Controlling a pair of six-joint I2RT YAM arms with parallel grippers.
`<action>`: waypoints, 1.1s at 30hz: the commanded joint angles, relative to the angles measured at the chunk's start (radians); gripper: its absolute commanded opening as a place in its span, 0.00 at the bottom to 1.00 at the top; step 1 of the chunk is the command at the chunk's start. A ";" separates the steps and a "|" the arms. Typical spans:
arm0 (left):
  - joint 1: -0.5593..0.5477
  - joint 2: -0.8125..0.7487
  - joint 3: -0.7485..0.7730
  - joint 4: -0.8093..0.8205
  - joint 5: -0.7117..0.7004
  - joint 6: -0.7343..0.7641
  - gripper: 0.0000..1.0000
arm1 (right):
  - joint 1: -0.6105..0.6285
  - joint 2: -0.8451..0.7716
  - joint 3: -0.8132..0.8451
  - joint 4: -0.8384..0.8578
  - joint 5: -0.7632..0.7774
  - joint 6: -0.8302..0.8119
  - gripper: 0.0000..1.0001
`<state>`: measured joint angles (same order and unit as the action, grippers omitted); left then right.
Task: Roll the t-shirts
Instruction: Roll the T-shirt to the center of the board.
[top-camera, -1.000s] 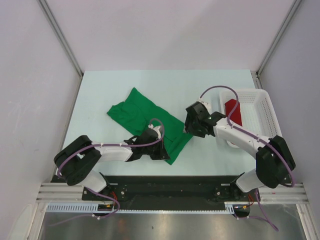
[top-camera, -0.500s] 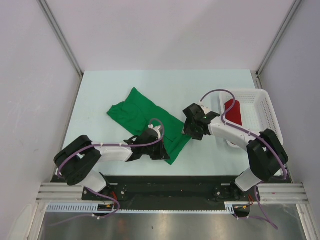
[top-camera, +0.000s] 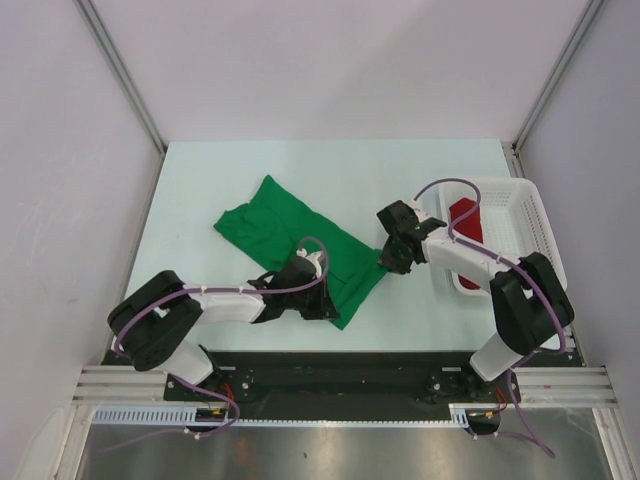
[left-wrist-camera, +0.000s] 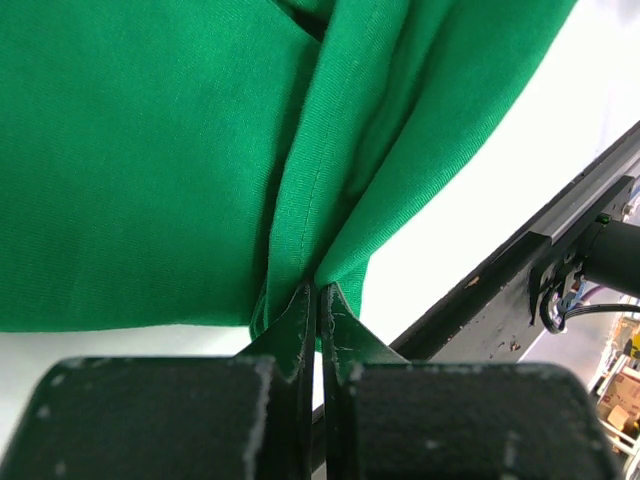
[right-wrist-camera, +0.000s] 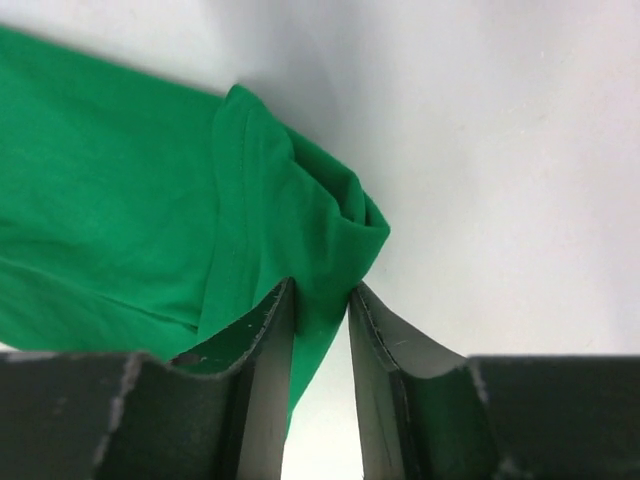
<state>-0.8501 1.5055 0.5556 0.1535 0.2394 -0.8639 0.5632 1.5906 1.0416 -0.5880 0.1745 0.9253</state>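
Observation:
The bright green t-shirt (top-camera: 285, 225) lies folded in a long strip across the middle of the table. My left gripper (top-camera: 325, 305) is shut on its near corner; in the left wrist view the gripper (left-wrist-camera: 318, 290) pinches a gathered fold of the green cloth (left-wrist-camera: 150, 150). My right gripper (top-camera: 388, 262) is at the strip's right corner. In the right wrist view the gripper (right-wrist-camera: 320, 290) holds a bunched corner of the green cloth (right-wrist-camera: 100, 180) between narrowly spaced jaws. The red t-shirt (top-camera: 466, 222) lies rolled in the basket.
A white plastic mesh basket (top-camera: 535, 225) stands at the table's right edge, just behind my right arm. White walls enclose the table on three sides. A black rail (left-wrist-camera: 560, 240) runs along the near edge.
My right wrist has swung a little to the right and turned, staying at the shirt's right corner. My left arm and the shirt have not moved.

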 joint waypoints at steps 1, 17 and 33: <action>0.013 -0.001 0.009 -0.017 -0.020 0.023 0.00 | -0.034 0.028 0.003 0.039 -0.009 -0.006 0.31; 0.017 -0.010 0.003 -0.020 -0.020 0.040 0.00 | -0.062 0.154 0.100 0.031 -0.035 -0.031 0.19; 0.019 -0.047 -0.002 -0.020 -0.006 0.063 0.00 | -0.052 0.100 0.132 -0.082 0.057 -0.083 0.38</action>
<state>-0.8417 1.4933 0.5556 0.1516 0.2440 -0.8280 0.5091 1.7447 1.1381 -0.6376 0.1551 0.8768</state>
